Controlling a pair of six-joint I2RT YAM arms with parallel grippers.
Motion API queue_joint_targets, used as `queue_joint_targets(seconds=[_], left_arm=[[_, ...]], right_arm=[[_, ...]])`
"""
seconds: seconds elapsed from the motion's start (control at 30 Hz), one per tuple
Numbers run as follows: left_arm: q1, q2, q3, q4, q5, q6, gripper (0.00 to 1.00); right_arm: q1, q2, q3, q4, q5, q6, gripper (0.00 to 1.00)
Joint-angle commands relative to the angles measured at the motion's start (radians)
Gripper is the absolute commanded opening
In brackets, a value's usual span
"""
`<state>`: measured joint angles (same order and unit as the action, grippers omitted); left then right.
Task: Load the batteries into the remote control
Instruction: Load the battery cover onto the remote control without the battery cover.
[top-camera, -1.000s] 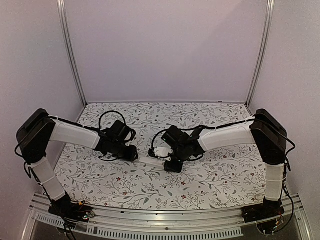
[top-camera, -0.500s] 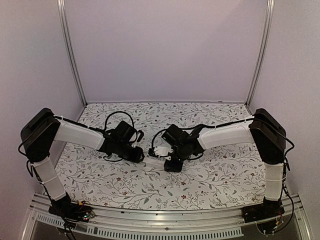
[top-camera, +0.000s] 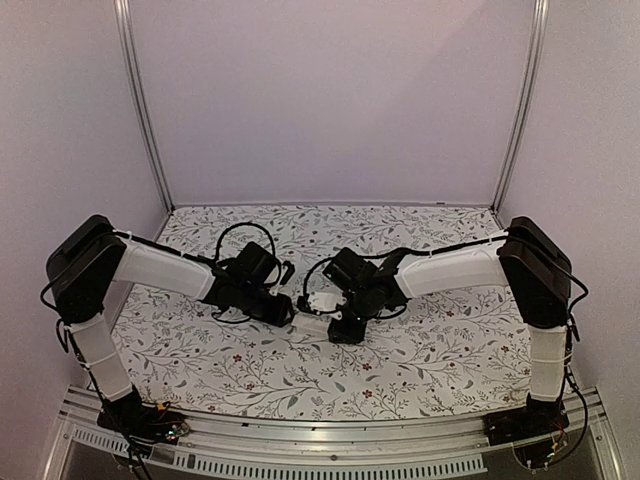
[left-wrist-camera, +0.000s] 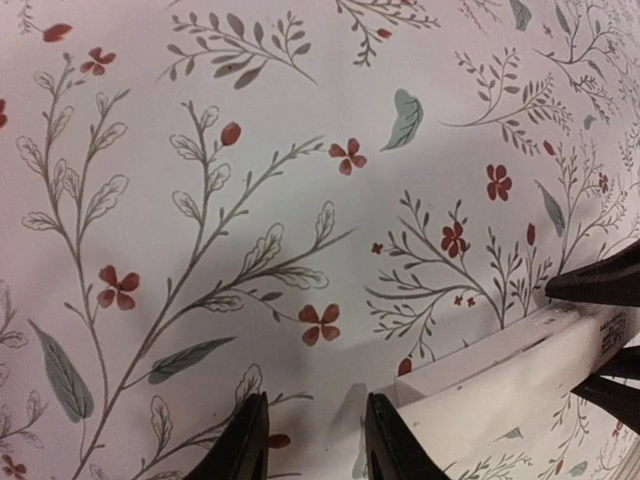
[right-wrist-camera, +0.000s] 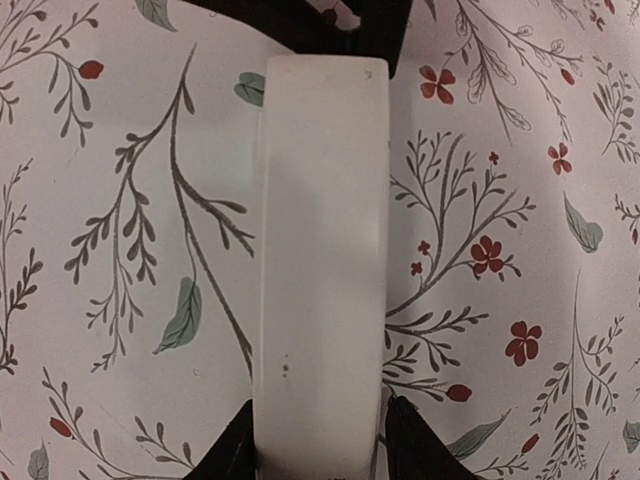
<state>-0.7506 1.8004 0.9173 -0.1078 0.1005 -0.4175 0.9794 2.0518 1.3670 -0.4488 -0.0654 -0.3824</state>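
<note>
The remote control (top-camera: 310, 322) is a slim white bar lying on the floral tabletop between the two grippers. In the right wrist view the remote control (right-wrist-camera: 320, 250) runs straight away from my right gripper (right-wrist-camera: 322, 445), whose fingers sit against its two long sides at the near end. My left gripper (top-camera: 288, 312) is at the bar's other end. In the left wrist view my left gripper (left-wrist-camera: 315, 440) stands open over bare cloth, and its right finger (left-wrist-camera: 385, 445) is next to the corner of the remote control (left-wrist-camera: 500, 385). The batteries are out of view.
The floral cloth (top-camera: 420, 350) covers the whole table. Pale walls and metal uprights (top-camera: 145, 110) close in the back and sides. A metal rail (top-camera: 330, 440) with both arm bases runs along the near edge.
My left gripper has moved to the right, up to the left end of the remote control. The right gripper has hardly moved, but the remote has shifted to the right.
</note>
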Motion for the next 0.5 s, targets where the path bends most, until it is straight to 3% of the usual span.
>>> queue_joint_targets(seconds=[0.0, 0.13, 0.47], left_arm=[[-0.02, 0.017, 0.009, -0.014, 0.004, 0.009, 0.35], [-0.002, -0.01, 0.008, -0.045, -0.029, 0.004, 0.41], [0.061, -0.102, -0.014, -0.082, -0.063, 0.005, 0.65]], right_arm=[[-0.008, 0.046, -0.003, -0.054, 0.013, -0.004, 0.42], [-0.01, 0.028, -0.009, -0.054, 0.021, -0.002, 0.43], [-0.027, -0.064, -0.051, -0.03, 0.003, 0.022, 0.61]])
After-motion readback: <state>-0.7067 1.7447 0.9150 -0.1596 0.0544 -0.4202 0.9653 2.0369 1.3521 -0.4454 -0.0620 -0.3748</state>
